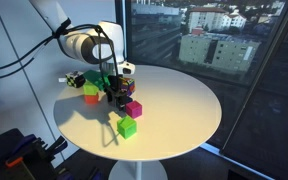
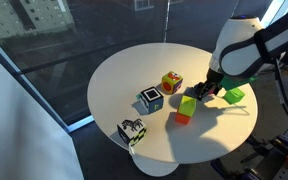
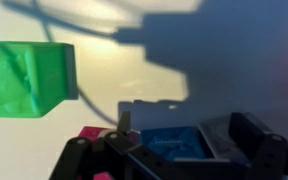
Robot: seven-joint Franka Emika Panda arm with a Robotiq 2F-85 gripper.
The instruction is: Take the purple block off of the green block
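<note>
The purple block (image 1: 133,108) sits on the white table (image 1: 184,100), apart from the green block (image 1: 127,127), which lies nearer the front edge. In the wrist view the green block (image 3: 29,80) is at the upper left and a sliver of purple (image 3: 89,130) shows by the left finger. My gripper (image 1: 115,97) hangs low over the table just behind the purple block. Its fingers (image 3: 189,125) are spread wide, with a dark blue block (image 3: 174,145) lying between them. In an exterior view the green block (image 2: 234,95) lies beside my gripper (image 2: 206,92), and the purple block is hidden.
A yellow-green block joined with an orange one (image 1: 90,93) (image 2: 186,108) lies close by. Multicoloured patterned cubes (image 2: 171,82) (image 2: 151,100) (image 2: 132,131) stand further along the table. The round table edge (image 2: 104,120) drops off on every side.
</note>
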